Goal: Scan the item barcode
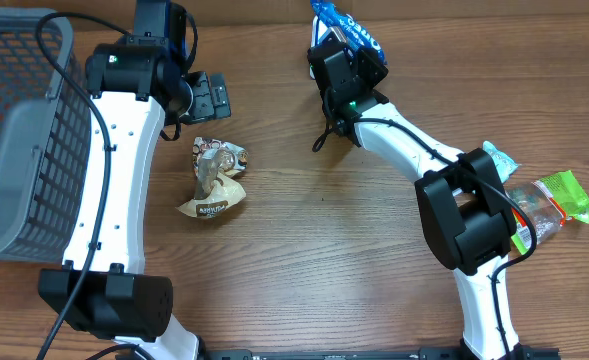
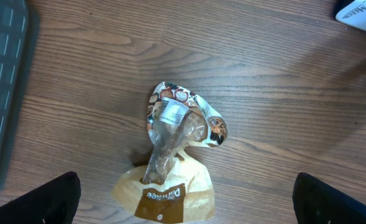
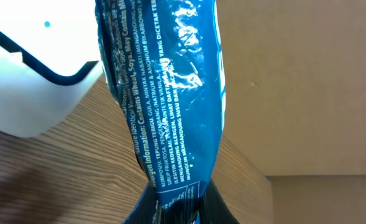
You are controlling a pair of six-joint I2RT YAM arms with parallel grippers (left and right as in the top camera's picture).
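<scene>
Blue packet (image 3: 170, 93) is sitting in the grip of your right arm, at the far edge of the worktop (image 1: 324, 250) in the overhead view. The right fingers (image 3: 220, 214) are pressing almost fully together on one end of it. In the right wrist view the packet is standing up from between them, with its glossy face and white small print facing the camera. Just beside the packet, to its left in that view, a white device (image 3: 27, 81) with a dark outline and a small blue dot is sitting on the wood. Whether the packet is touching it, you cannot tell.

Your left arm is gripping nothing. The left fingers (image 2: 46, 199) are standing spread wide, one tip showing in each lower corner of the left wrist view. They are hovering above a crumpled brown and clear pouch (image 2: 173, 155), which is lying flat on the worktop, apart from both tips. A white label is showing on the pouch's upper part.

A grey basket (image 1: 14, 120) is standing at the left edge of the worktop, apart from the pouch. Near the elbow of your right arm, a green packet (image 1: 564, 195) is lying among other wrappers, partly hidden by the arm.
</scene>
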